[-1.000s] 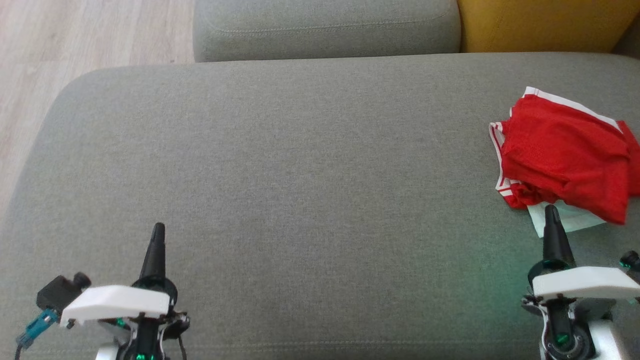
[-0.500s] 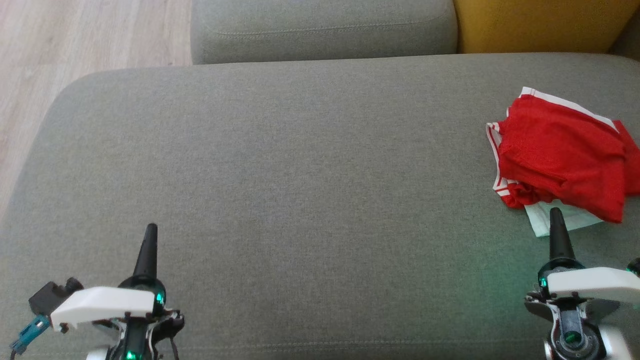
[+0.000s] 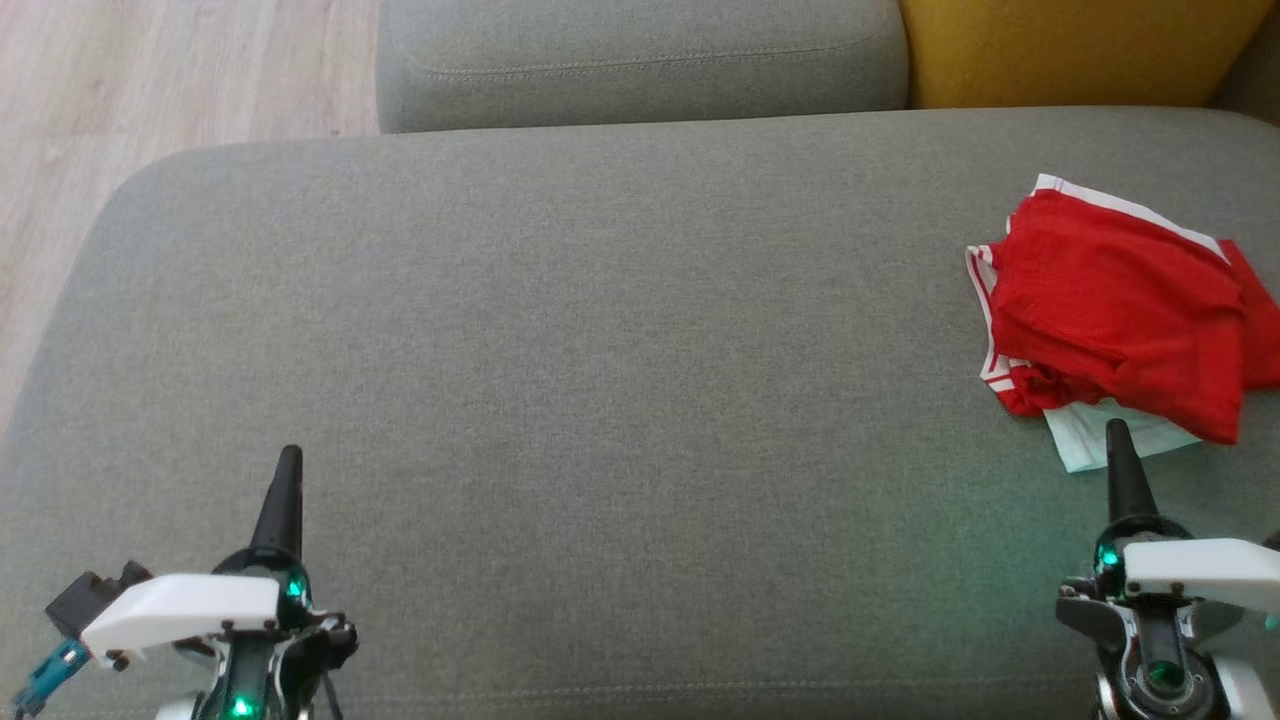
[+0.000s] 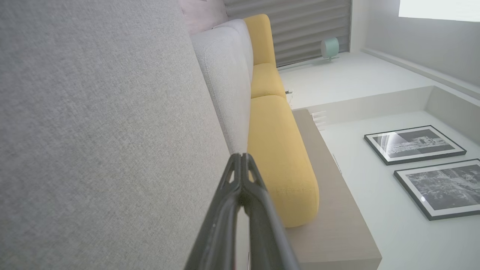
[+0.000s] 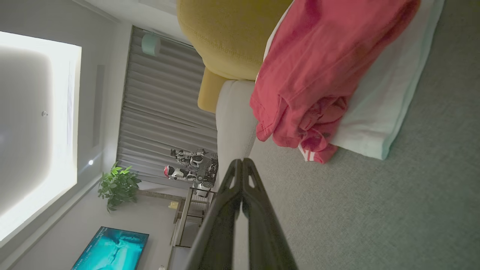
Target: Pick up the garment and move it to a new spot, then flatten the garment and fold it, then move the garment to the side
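Lying just beyond right tool (image 3: 1117, 430), red garment (image 3: 1110, 305), grey sofa (image 3: 600, 350)

A grey sofa seat (image 3: 560, 350) carries a bunched red garment (image 3: 1110, 310) near the yellow cushion (image 3: 1060, 50). A pale cloth (image 3: 1075, 445) peeks from beneath it, on the side away from that cushion.

Left tool (image 3: 290, 455) drifted left; right tool (image 3: 1117, 428) eased back from garment (image 3: 1110, 310).
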You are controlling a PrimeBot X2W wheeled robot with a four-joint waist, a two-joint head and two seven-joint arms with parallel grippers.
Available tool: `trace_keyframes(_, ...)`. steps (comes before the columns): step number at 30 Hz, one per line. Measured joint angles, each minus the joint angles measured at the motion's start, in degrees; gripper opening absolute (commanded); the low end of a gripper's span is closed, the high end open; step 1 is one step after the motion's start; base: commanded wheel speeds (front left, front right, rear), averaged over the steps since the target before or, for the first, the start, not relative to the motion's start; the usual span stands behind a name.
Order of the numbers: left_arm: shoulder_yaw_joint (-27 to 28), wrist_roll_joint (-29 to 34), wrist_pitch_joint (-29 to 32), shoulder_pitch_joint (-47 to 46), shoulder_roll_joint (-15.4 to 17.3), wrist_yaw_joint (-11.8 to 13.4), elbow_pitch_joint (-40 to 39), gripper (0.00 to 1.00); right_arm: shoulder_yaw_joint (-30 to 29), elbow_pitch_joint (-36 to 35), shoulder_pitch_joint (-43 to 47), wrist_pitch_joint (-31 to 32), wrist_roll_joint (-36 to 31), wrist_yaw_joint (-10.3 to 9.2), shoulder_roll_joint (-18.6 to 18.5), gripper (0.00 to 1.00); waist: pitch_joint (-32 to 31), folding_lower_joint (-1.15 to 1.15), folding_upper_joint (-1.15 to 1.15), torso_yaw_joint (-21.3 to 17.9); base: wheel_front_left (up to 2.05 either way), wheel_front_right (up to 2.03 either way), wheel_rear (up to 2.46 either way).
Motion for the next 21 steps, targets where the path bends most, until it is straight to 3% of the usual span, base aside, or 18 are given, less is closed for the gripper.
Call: trace_keyframes(21,2.2,-11.0,3.4,-0.7,0.0,-0.4,0.4,0.00,-1.3,0.0,0.0,3.1,16.1,-0.01,0.0,0.00,-0.4,0.00,0.00,-0.6,0.00,0.00,0.00)
